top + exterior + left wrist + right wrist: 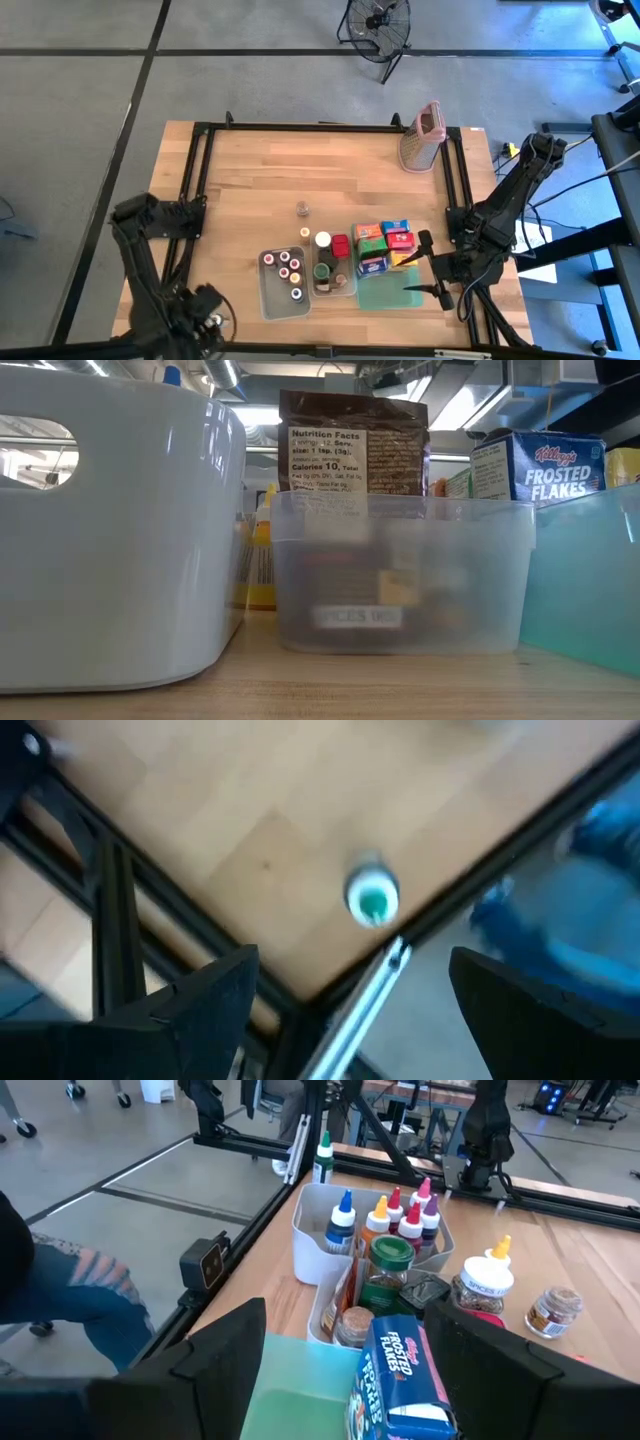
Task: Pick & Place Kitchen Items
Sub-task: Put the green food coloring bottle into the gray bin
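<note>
My right gripper (432,264) hangs over the pale green flat tray (385,292) at the near right of the light wooden table (250,190), fingers apart, nothing between them. In my right wrist view the blue Frosted Flakes mini carton (400,1380) sits right ahead of my fingers, upright on the tray's far edge.

My left gripper (350,1010) is moving at the near left corner of the table, over the black frame rail; fingers wide apart, empty. A small green-capped bottle (372,900) stands on the wood near that corner, seen from above, blurred.

Where the kitchen items are:
- Cluster of small colourful cartons (384,244) (orange, green, blue, red) packed together at the tray's far end.
- White open tub (284,284) left of the tray, holding little dropper bottles (392,1215) with blue, orange, red and purple caps.
- Narrow clear tub (333,278) between the white tub and the tray, holding a green-lidded jar (389,1265) and a brown-lidded jar (353,1323).
- White-capped spice jar (483,1285) inside the clear tub, at its far left corner.
- One small clear jar with brown contents (302,209) alone mid-table, apart from the tubs.

Metal grater with pink top (423,137) stands at the far right of the table, well away from me.
</note>
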`<state>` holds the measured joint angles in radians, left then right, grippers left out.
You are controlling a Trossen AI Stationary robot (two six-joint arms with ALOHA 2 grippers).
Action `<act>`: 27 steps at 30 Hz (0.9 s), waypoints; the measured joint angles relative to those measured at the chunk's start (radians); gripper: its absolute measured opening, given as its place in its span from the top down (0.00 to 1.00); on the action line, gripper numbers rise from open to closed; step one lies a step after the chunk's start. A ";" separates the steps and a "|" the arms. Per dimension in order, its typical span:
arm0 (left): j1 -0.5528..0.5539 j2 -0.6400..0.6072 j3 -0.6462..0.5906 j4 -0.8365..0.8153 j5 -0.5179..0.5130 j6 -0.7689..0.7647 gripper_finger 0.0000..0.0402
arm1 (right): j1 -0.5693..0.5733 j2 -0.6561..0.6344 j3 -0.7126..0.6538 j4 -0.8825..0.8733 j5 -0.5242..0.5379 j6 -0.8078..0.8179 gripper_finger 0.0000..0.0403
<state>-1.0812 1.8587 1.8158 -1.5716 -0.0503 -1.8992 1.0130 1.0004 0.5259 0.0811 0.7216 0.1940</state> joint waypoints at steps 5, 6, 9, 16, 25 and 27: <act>-0.018 -0.102 -0.126 0.090 -0.086 -0.106 0.19 | 0.000 0.000 0.000 0.011 0.000 0.000 0.32; -0.017 -0.113 -0.155 0.124 -0.074 -0.110 0.19 | 0.000 0.000 0.000 0.010 0.000 0.000 0.32; -0.006 -0.124 -0.230 0.222 -0.060 -0.099 0.19 | 0.000 0.000 0.000 0.009 0.000 0.000 0.32; 0.006 -0.124 -0.303 0.292 -0.033 -0.109 0.19 | -0.028 0.000 0.000 0.009 0.000 -0.028 0.32; 0.010 -0.122 -0.354 0.391 -0.053 -0.061 0.19 | -0.060 0.000 0.000 0.006 0.000 -0.027 0.32; 0.012 -0.122 -0.379 0.424 -0.051 -0.063 0.19 | -0.065 0.000 0.000 0.006 0.000 -0.027 0.32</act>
<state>-1.0689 1.7370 1.4370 -1.1475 -0.1009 -1.9620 0.9476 1.0004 0.5259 0.0868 0.7212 0.1673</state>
